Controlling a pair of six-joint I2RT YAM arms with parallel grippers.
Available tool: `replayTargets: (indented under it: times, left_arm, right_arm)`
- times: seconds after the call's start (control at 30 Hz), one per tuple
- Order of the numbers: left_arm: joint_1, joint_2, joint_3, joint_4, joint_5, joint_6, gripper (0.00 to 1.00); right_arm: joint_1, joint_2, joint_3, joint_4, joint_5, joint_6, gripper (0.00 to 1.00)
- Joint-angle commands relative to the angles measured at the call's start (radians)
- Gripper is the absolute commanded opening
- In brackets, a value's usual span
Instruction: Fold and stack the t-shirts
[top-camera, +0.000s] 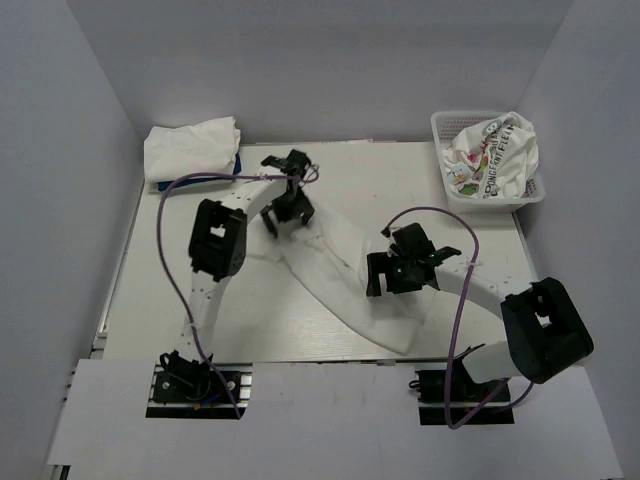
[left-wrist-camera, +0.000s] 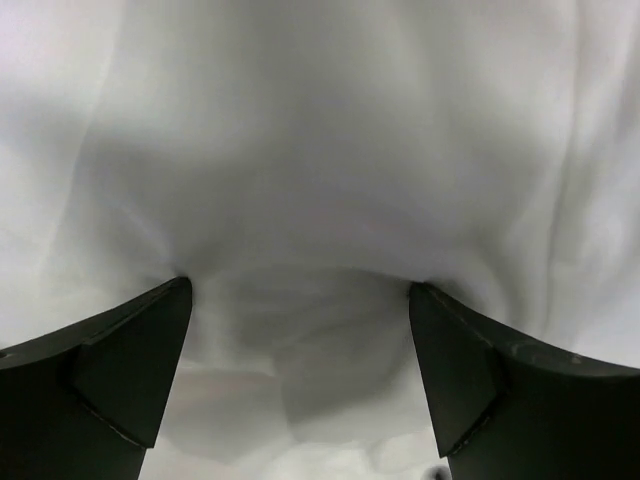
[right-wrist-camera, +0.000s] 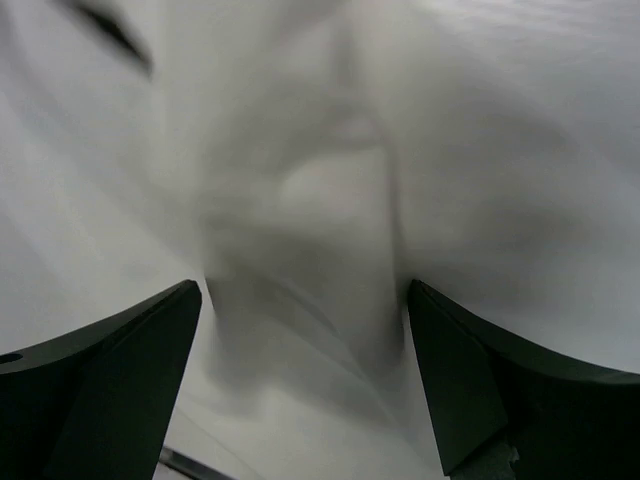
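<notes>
Left claw (left-wrist-camera: 300, 295) and right claw (right-wrist-camera: 305, 290) both spread wide, pressed on white shirt (top-camera: 340, 285) across bench (top-camera: 260, 312); basket (top-camera: 440, 126) holding printed shirt (top-camera: 492, 150) upper right, folded stack (top-camera: 190, 145) upper left.

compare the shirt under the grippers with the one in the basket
The plain shirt lies stretched diagonally across the table; the printed shirt sits bunched in the basket. The plain shirt is all white; the printed shirt carries colourful cartoons. Both are white cloth, not folded.
</notes>
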Motion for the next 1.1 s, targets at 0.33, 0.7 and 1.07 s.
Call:
replayTargets:
  times: [0.33, 0.7, 1.07]
  left_arm:
    - [0.007, 0.568, 0.674, 0.716, 0.321, 0.088, 0.99]
    - [0.027, 0.546, 0.59, 1.066, 0.295, 0.037, 0.99]
    - [0.056, 0.348, 0.664, 0.945, 0.338, 0.123, 0.99]
  right_arm:
    - [0.286, 0.156, 0.128, -0.184, -0.376, -0.259, 0.83]
    - [0.364, 0.183, 0.223, -0.256, -0.351, -0.314, 0.9]
    - [0.377, -0.089, 0.179, -0.112, -0.206, -0.178, 0.9]
